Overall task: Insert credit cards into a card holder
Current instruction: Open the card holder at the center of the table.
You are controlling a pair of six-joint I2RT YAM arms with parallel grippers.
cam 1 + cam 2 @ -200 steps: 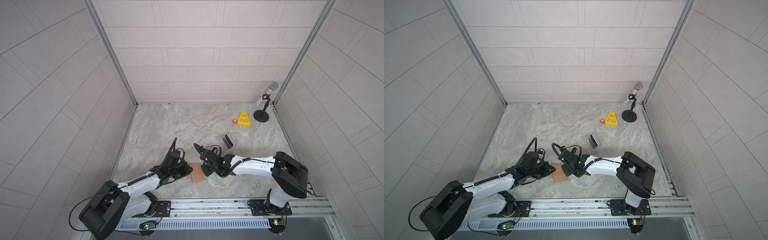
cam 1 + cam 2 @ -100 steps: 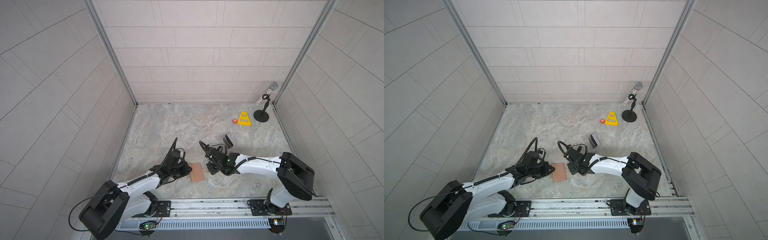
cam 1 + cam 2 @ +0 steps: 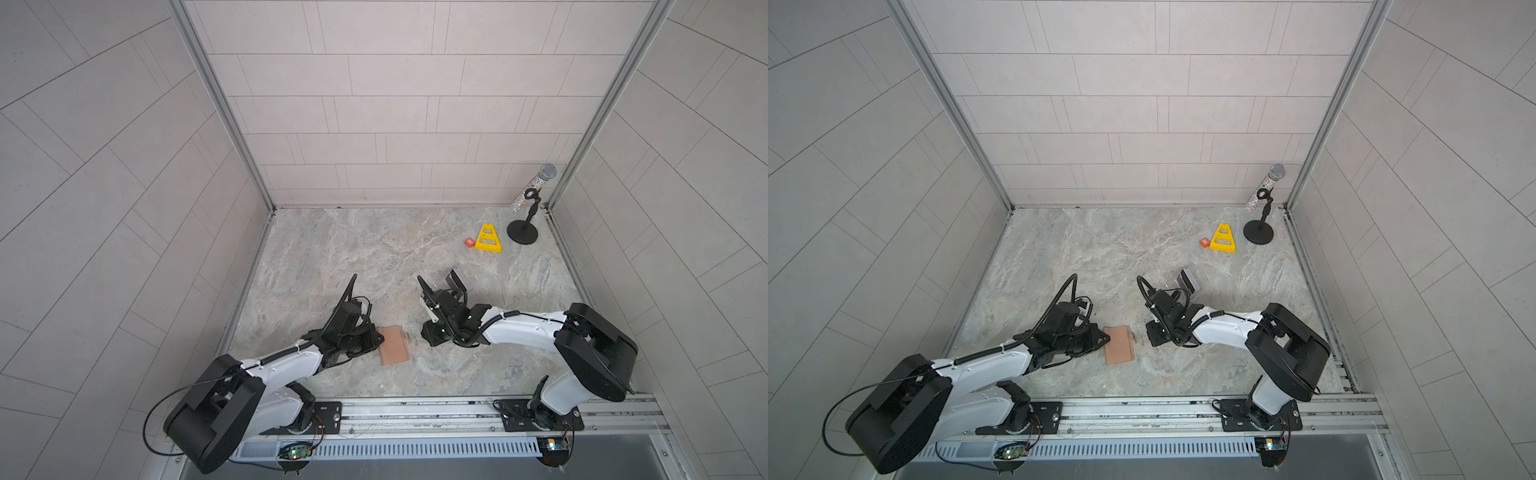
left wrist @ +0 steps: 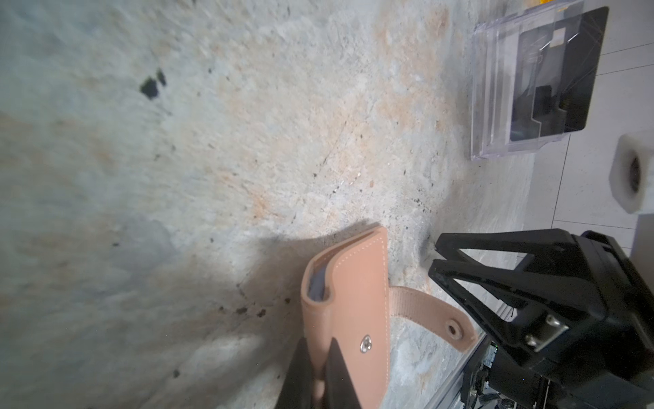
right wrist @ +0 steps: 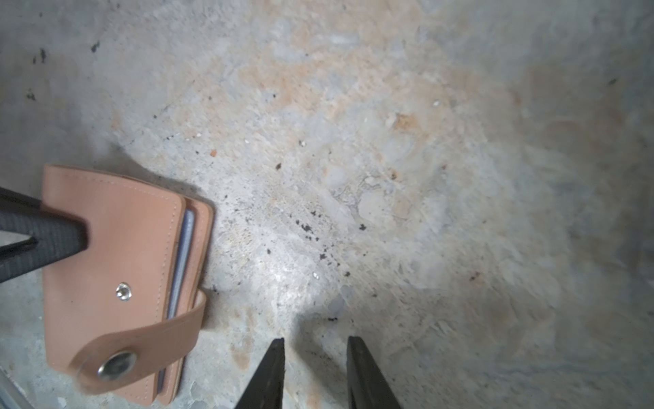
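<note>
Evidently the card holder lies on the table with its closed edge pinched by the left gripper, whose jaws are clamped tight on the leather; it is judged to be steadied so against sliding. Its snap tab is undone and curls loose at the open edge, where pale sleeves or cards are glimpsed. Just beside that open edge the right gripper is poised low, jaws parted partway, nothing between them. Beyond that gripper from the holder, a dark credit card is stood in a clear box
</note>
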